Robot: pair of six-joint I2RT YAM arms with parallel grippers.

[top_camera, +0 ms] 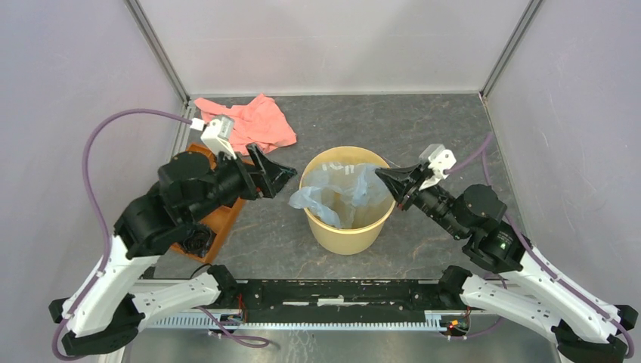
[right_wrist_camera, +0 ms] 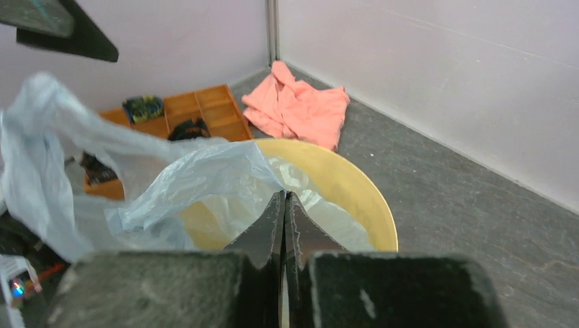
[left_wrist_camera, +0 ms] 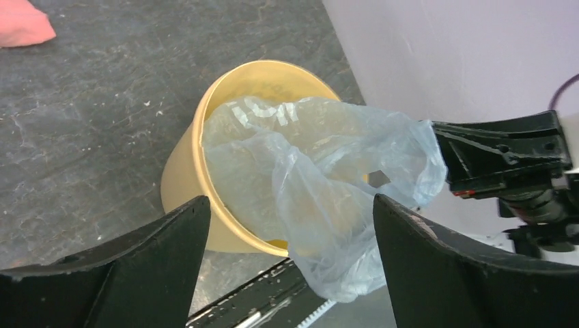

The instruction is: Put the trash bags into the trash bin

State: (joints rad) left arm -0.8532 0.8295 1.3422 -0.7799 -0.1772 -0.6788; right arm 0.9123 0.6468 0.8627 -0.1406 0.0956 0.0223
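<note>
The left gripper [top_camera: 281,177] and right gripper [top_camera: 382,175] have matte black, wedge-shaped fingers [left_wrist_camera: 157,260]. Just behind each sits a white camera block [top_camera: 218,134]. Black joints [top_camera: 185,181] give way to white links [top_camera: 106,276]. Purple cables [top_camera: 94,147] trail from both wrists, and a green light [top_camera: 504,244] glows well behind the right gripper.

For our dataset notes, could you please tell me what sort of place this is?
Most likely a robotics lab test cell: a dark tabletop boxed in by plain pale panels, with staged props, a yellow bucket, pink cloth and orange tray.
</note>
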